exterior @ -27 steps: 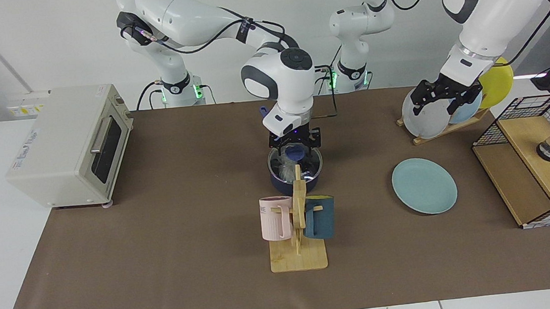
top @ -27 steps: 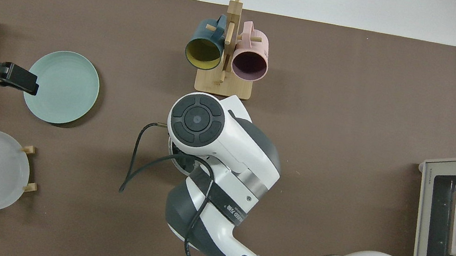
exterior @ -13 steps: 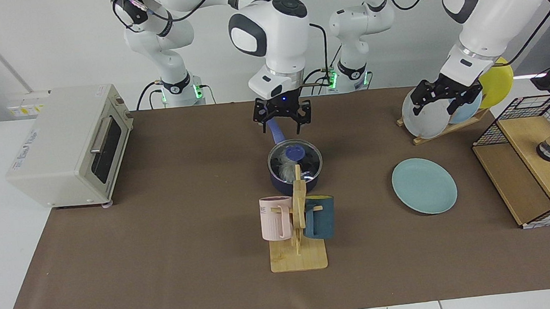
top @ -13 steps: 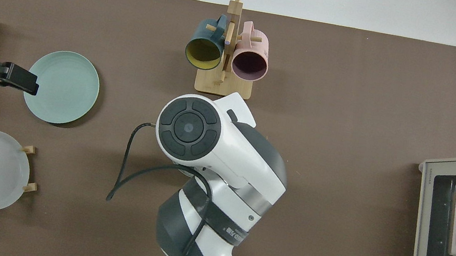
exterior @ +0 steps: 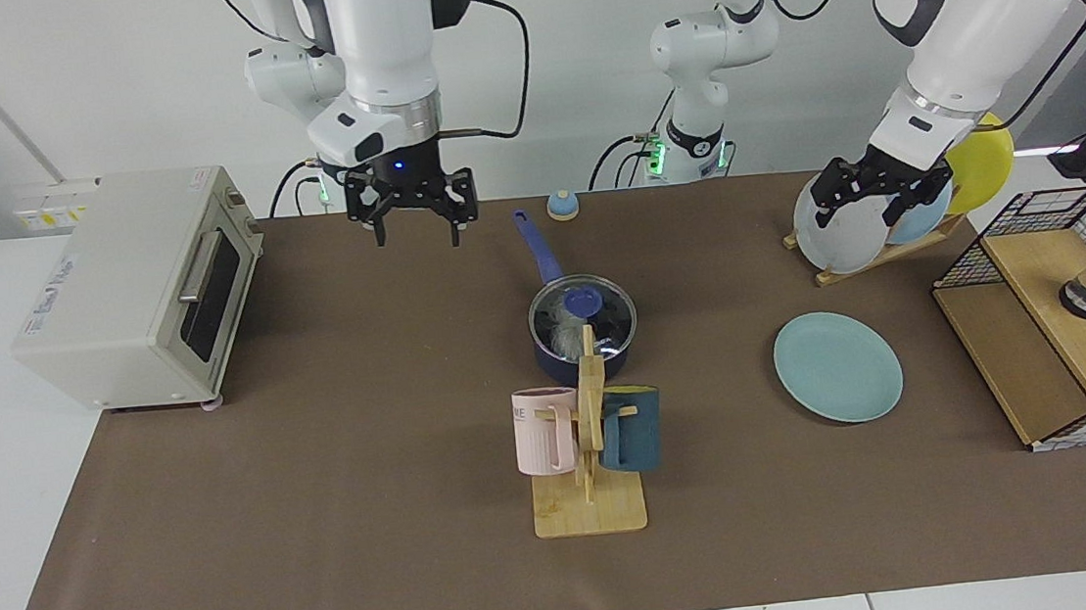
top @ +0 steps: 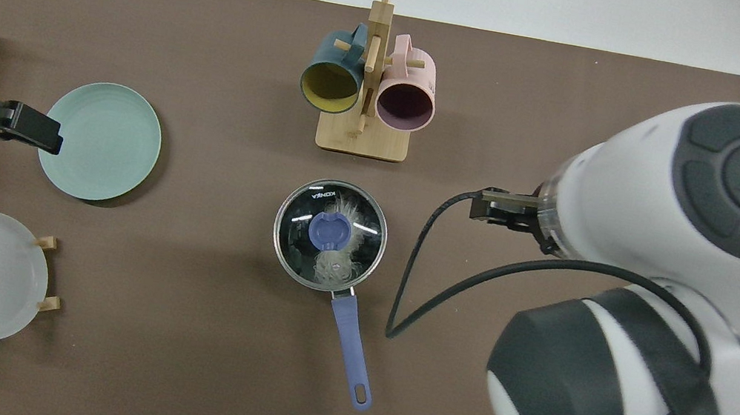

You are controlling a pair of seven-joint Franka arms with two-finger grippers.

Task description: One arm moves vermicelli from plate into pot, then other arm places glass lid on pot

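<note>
The dark navy pot stands mid-table with its blue handle pointing toward the arms' bases. The glass lid with its blue knob rests on the pot. White vermicelli shows through the glass inside it. The teal plate lies bare. My right gripper hangs open and empty, blue light on, high over the back of the mat and apart from the pot. My left gripper waits open in front of the plate rack, beside the plate.
A toaster oven sits at the facing view's left. A wooden mug tree with a pink mug and a teal mug stands just in front of the pot. A rack of upright plates, a wire basket and a small blue-topped object also stand here.
My right gripper let go of the lid's knob, rose, and swung back toward the toaster oven side. The lid stays on the pot. The left arm has not moved.
</note>
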